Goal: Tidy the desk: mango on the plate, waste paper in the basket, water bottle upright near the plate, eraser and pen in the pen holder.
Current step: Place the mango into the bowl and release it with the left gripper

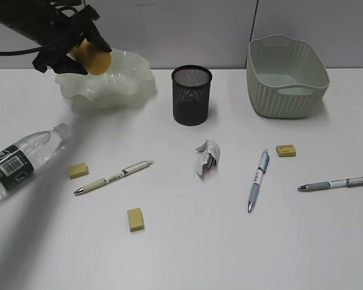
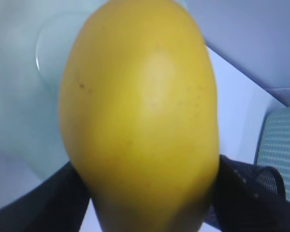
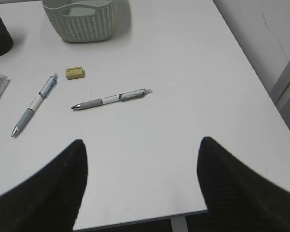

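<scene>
Exterior view: left pincer (image 1: pixel 85 54) clamped on the mango (image 1: pixel 92 57), held just over the plate (image 1: pixel 118 84) at the worktop's (image 1: pixel 187 248) back left. Water bottle (image 1: pixel 21 158) lies on its side at left edge, dark green label w/ barcode, text unreadable. Pen holder (image 1: pixel 192 95) mid-back, basket (image 1: pixel 285 75) back right. Waste paper (image 1: pixel 207 156) centre. Three pens, three yellow erasers scattered; eraser print too small to read.

Left wrist view: mango (image 2: pixel 140 121) fills frame btwn dark fingers (image 2: pixel 246 193), plate behind.

Right wrist view: right pincer (image 3: pixel 140 188) fingers apart, nothing btwn them, above the worktop's right edge. Grey pen (image 3: pixel 111 99), blue pen (image 3: pixel 34 104), eraser (image 3: pixel 75 73) w/ illegible print, basket beyond.
</scene>
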Controlling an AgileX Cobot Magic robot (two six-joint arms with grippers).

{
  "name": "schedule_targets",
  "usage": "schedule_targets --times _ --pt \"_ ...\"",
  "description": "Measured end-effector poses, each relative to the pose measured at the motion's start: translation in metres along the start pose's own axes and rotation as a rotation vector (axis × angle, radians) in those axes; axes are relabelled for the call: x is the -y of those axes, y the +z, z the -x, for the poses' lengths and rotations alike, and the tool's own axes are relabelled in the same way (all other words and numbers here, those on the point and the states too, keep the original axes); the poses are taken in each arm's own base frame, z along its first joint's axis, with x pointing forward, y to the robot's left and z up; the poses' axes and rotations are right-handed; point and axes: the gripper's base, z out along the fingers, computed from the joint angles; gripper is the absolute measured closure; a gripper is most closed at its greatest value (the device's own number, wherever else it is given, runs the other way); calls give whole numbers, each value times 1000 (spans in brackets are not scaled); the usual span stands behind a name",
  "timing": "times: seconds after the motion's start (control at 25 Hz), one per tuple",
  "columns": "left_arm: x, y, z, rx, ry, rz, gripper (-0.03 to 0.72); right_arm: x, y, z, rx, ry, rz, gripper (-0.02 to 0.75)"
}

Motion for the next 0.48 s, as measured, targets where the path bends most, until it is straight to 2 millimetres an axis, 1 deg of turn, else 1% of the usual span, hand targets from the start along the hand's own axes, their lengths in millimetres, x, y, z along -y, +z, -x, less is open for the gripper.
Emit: schedule_targets --times 0.24,0.4,0.48 --pt "-1 40 21 24 32 -14 128 0 0 0 0 0 0 177" --pt "-10 65 26 11 64 15 129 0 0 0 0 0 0 177" --pt "-16 73 27 10 86 38 127 0 0 0 0 0 0 177"
